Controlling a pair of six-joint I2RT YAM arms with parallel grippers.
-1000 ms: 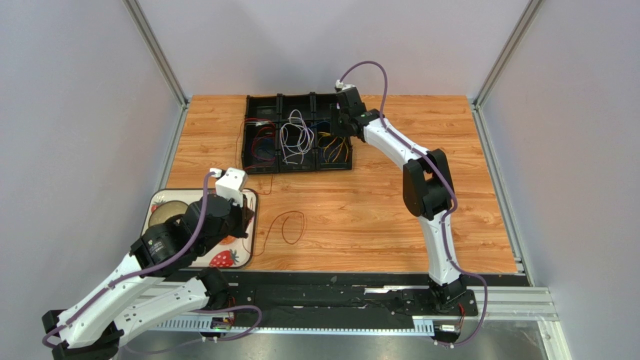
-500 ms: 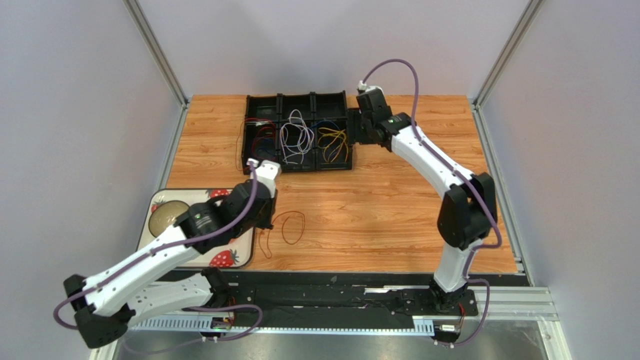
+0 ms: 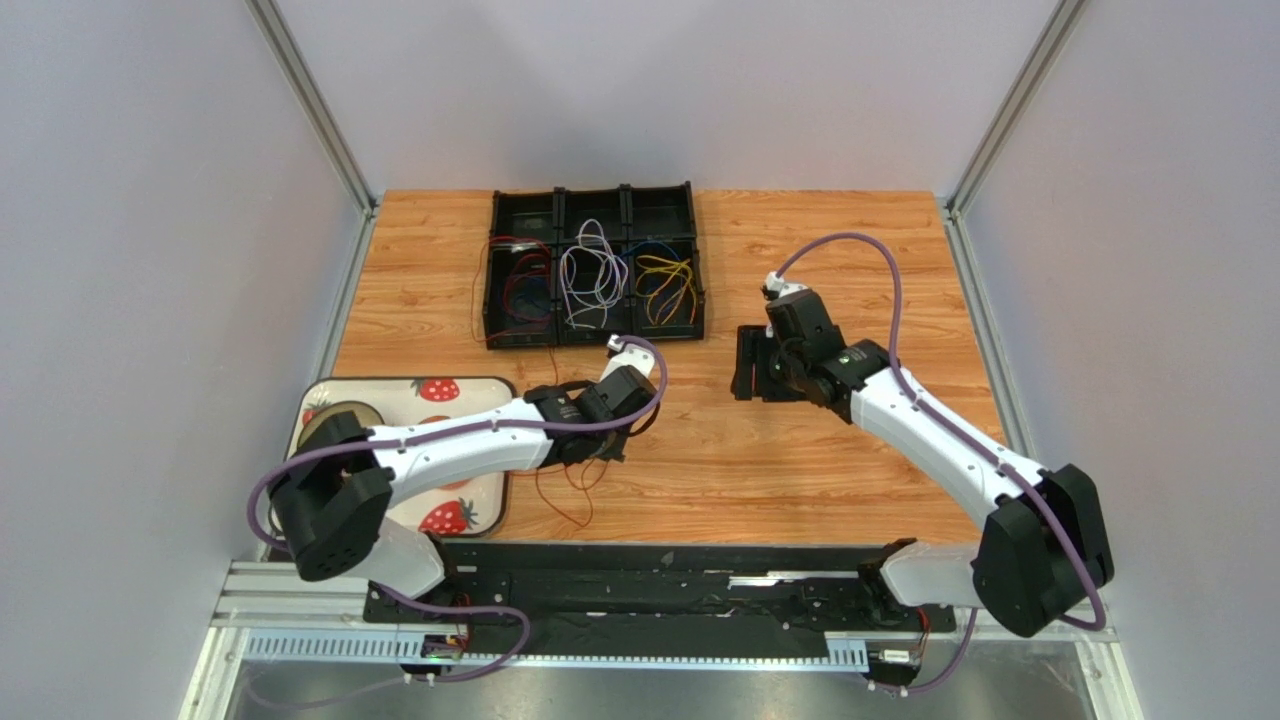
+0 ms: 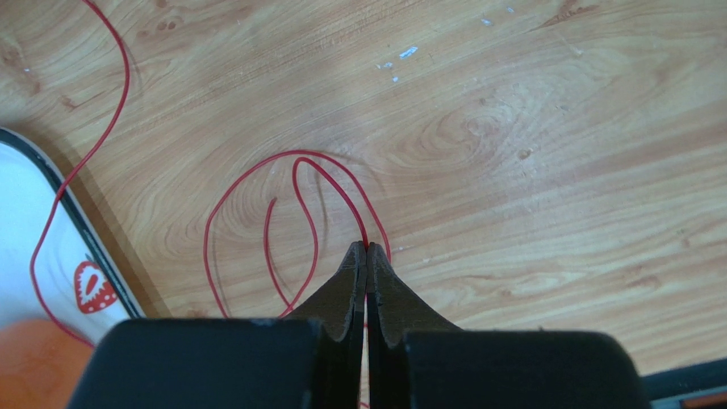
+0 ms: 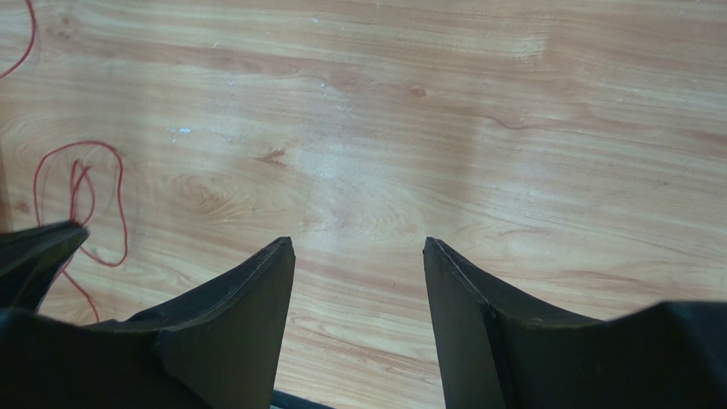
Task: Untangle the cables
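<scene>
A loose red cable (image 4: 256,204) lies in loops on the wooden table, just right of the strawberry tray; it also shows in the top view (image 3: 583,483) and at the left of the right wrist view (image 5: 85,196). My left gripper (image 4: 367,246) is shut on this red cable at the loop's right side, low over the table, and it shows in the top view (image 3: 576,446). My right gripper (image 5: 358,247) is open and empty above bare wood at mid table (image 3: 747,365). More cables lie in a black compartment tray (image 3: 594,336): red ones (image 3: 519,279), white and lilac ones (image 3: 594,270), yellow and blue ones (image 3: 669,285).
A white strawberry-print tray (image 3: 316,393) with a round dish sits at the near left; its edge shows in the left wrist view (image 4: 51,247). My left gripper's tip (image 5: 34,251) shows at the left edge of the right wrist view. Metal posts frame the table's far corners.
My left arm swung right from over the strawberry tray, already shut on the red cable. My right arm pulled back from the black tray to mid table.
</scene>
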